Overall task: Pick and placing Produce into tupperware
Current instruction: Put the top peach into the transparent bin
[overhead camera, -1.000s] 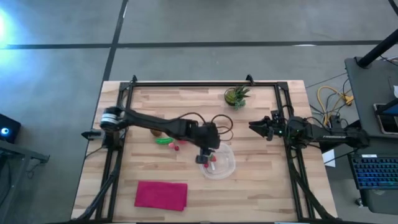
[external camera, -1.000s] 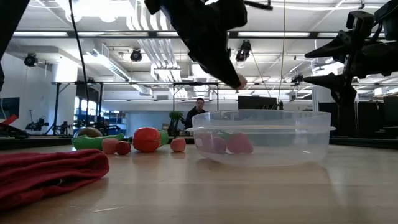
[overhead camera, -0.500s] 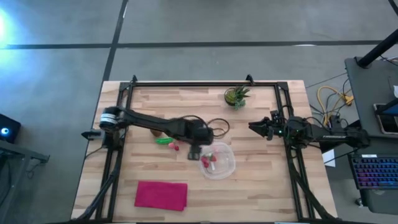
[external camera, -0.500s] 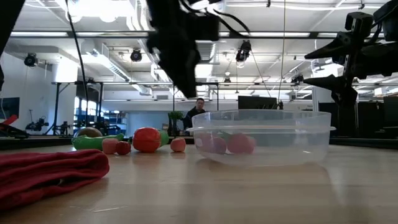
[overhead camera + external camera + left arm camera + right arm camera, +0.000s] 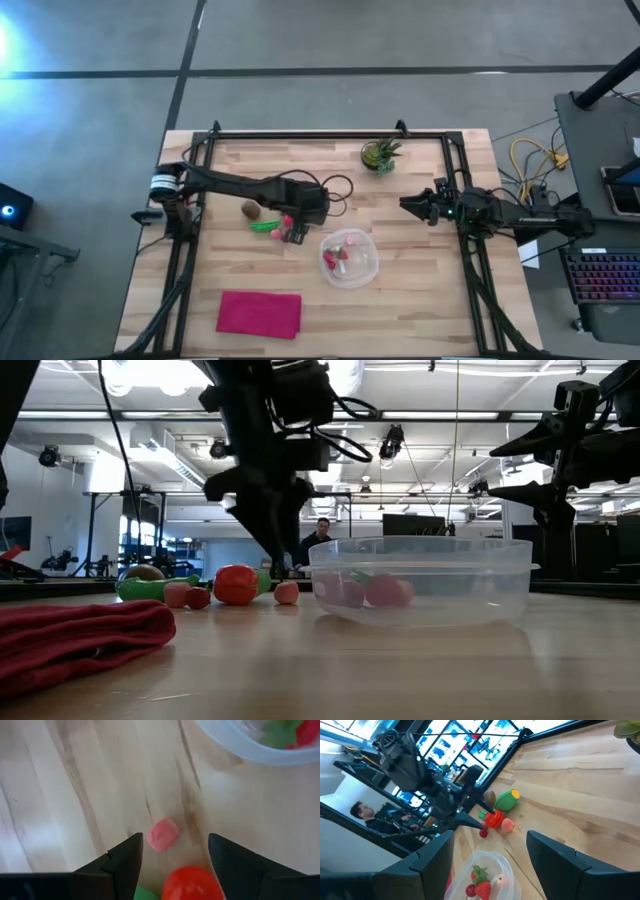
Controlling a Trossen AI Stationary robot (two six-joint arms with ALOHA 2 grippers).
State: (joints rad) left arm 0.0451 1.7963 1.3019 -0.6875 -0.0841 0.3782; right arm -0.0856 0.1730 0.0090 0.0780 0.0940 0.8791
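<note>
High view: a second ago the left hand (image 5: 296, 232) was over the tupperware (image 5: 349, 257); it has since pulled back across the rim and now hangs above the loose produce on the worktop (image 5: 430, 290). The container holds red and pink pieces, so that delivery looks done and the next pick is likely starting. A brown oval piece (image 5: 250, 209) and a green piece (image 5: 263, 226) lie beside the hand, toward the arm's base. The right hand (image 5: 415, 206) waits near the worktop's right side, well apart from the container. A magenta cloth (image 5: 259, 312) lies at the near edge and a potted plant (image 5: 380, 154) at the far edge.

Low view: the left arm descends steeply, fingertips just above the surface between a red tomato-like piece (image 5: 236, 584) and the container wall (image 5: 420, 580). A small pink ball (image 5: 287, 592) sits just beside the tips.

Left wrist view: the left hand's fingers (image 5: 122, 862) are about half open and hold nothing. The pink ball (image 5: 162, 834) lies between them, slightly ahead; the red piece (image 5: 192, 882) is nearer the camera. The container's rim (image 5: 235, 747) is further off.

Right wrist view: the right hand's fingers (image 5: 432, 857) are parted and empty, aimed toward the container (image 5: 485, 875), which holds strawberry-like pieces.
</note>
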